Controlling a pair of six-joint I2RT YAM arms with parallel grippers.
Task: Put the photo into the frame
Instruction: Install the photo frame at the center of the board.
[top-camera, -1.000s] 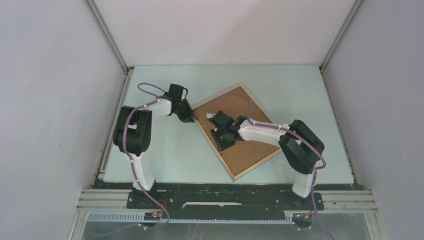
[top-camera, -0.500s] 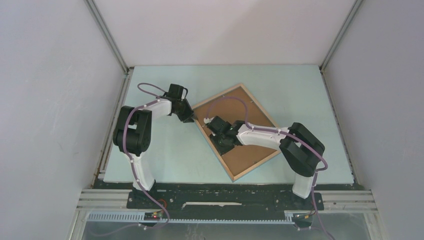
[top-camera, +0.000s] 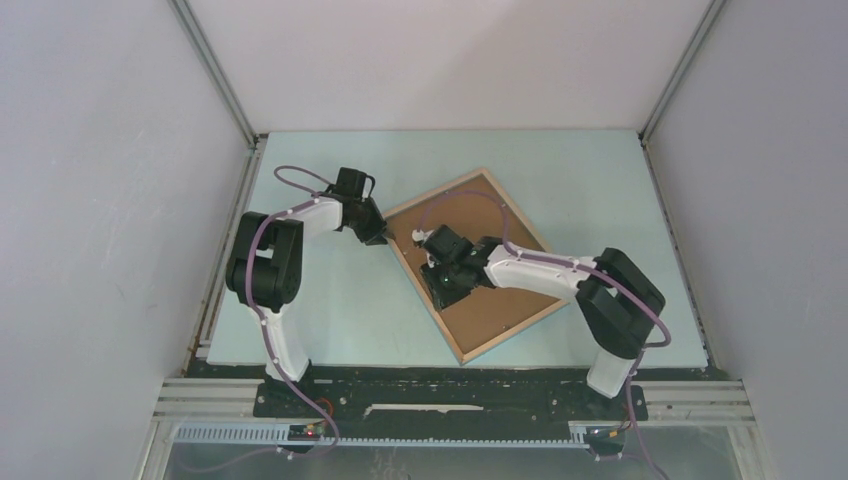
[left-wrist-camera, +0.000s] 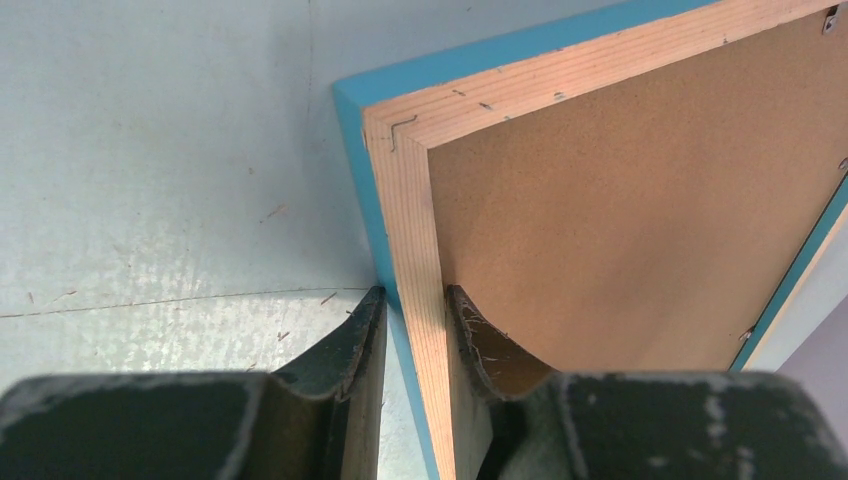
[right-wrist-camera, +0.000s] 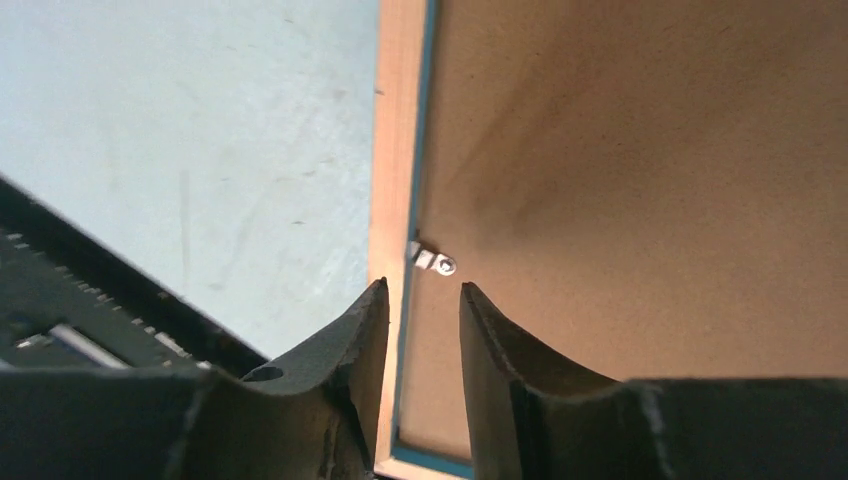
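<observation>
The frame lies back-up and turned diagonally on the table, light wood rim with blue edges. A brown backing board fills it. The photo is hidden. My left gripper is shut on the frame's left rim near the corner, one finger outside against the blue edge and one inside on the board. My right gripper is over the frame's near-left rim. Its jaws stand apart with nothing between them, just short of a small metal clip on the inner edge.
Pale blue tabletop surrounds the frame. Grey enclosure walls stand on three sides. A black rail with the arm bases runs along the near edge. The right arm's forearm lies across the backing board.
The right arm's elbow has swung to the right and its wrist has shifted slightly over the frame's near-left rim. The left gripper has not moved and the frame has turned slightly.
</observation>
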